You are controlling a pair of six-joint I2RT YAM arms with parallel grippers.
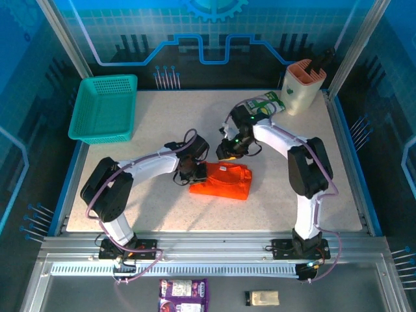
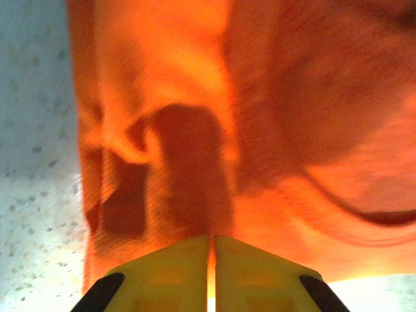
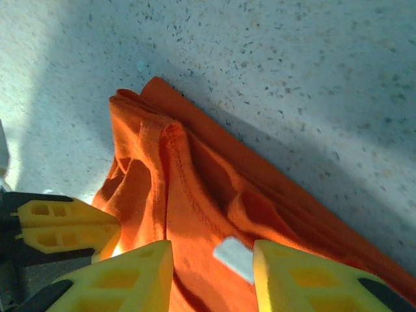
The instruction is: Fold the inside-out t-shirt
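a: what is laid out on the table [image 1: 162,123]?
b: the inside-out t-shirt [image 1: 222,181], bunched into a compact orange bundle, is seen just toward 6 o'clock of the table's centre. a teal basket [image 1: 104,107] is set at 10 o'clock.
a: and the grippers?
b: the left gripper [image 2: 211,260] is nearly closed, empty, just above the shirt's 9 o'clock edge. the right gripper [image 3: 211,273] is held spread above its 12 o'clock edge.

Bright overhead light, soft shadows; left wrist view shows the t-shirt [image 2: 260,97] blurred, with glare.
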